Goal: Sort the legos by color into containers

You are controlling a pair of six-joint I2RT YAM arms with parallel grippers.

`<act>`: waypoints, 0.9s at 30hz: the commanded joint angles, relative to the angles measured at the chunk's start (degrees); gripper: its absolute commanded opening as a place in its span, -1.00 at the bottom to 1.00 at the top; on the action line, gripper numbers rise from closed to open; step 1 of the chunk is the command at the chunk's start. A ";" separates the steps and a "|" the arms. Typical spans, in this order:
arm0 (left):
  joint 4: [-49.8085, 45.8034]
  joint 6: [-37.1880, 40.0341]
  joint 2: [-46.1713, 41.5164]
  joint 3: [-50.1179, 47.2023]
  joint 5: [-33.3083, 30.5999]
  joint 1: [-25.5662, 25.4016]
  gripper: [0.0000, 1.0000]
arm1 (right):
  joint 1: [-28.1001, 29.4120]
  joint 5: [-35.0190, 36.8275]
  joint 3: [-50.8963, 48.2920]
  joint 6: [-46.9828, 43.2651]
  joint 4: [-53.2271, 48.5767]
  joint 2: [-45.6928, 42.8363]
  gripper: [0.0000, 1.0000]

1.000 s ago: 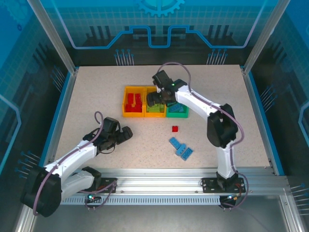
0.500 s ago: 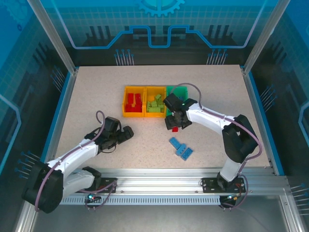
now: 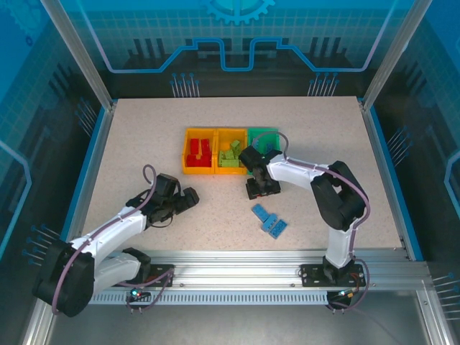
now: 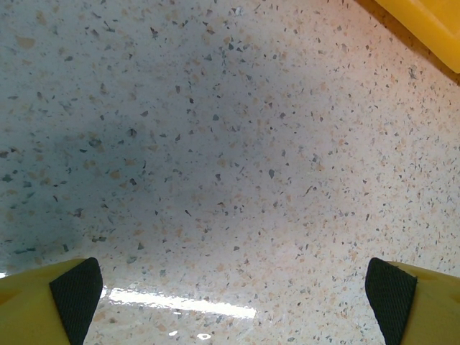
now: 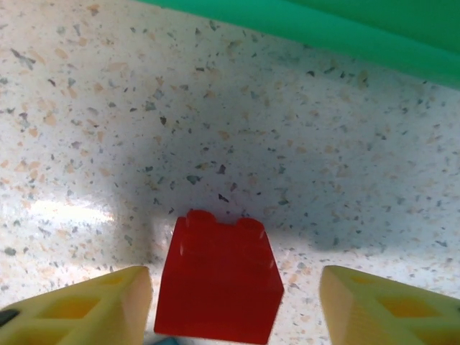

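Observation:
A red lego [image 5: 219,284] lies studs-up on the table between the fingers of my right gripper [image 5: 233,305], which is open and straddles it; the left finger is nearly at the brick, the right finger [image 5: 388,305] stands apart. From above, the right gripper [image 3: 259,189] sits low just in front of the green bin [image 3: 263,135]. Three bins stand in a row: an orange-yellow one with red bricks [image 3: 199,152], an orange-yellow one with lime bricks [image 3: 231,153], and the green one. My left gripper [image 3: 188,198] is open over bare table.
A few light blue legos [image 3: 269,220] lie loose on the table in front of the right gripper. The green bin's wall [image 5: 359,29] runs close beyond the red brick. A yellow bin corner [image 4: 431,21] shows in the left wrist view.
My right gripper came away from the bins and dropped to the table, settling around the loose red lego. The left arm has stayed still.

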 commanded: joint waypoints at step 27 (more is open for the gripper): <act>0.13 -0.76 -1.11 -0.83 0.50 0.44 0.98 | 0.00 -28.40 48.12 5.35 6.84 20.51 -0.33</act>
